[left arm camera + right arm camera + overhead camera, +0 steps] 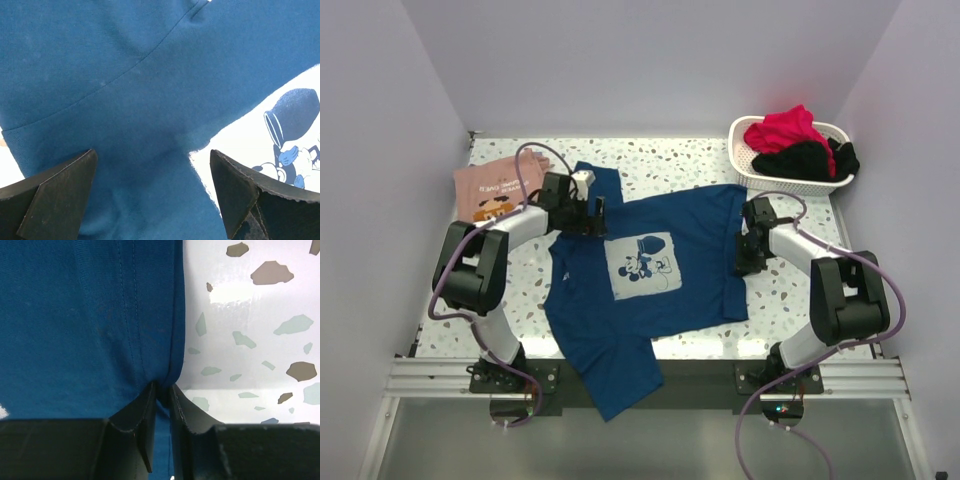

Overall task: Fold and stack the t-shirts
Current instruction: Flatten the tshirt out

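At blue tee (700, 250) hem, right hand (162, 389) tight.

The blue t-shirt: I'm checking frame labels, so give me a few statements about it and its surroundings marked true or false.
1. The right fingers pinch the blue t-shirt at its edge. True.
2. The left fingers are shut on cloth. False: they stand apart over the shirt.
3. The salmon-pink t-shirt lies in the basket. False: it lies on the table, far left; the basket holds red cloth and black cloth.
4. The print faces up. True.
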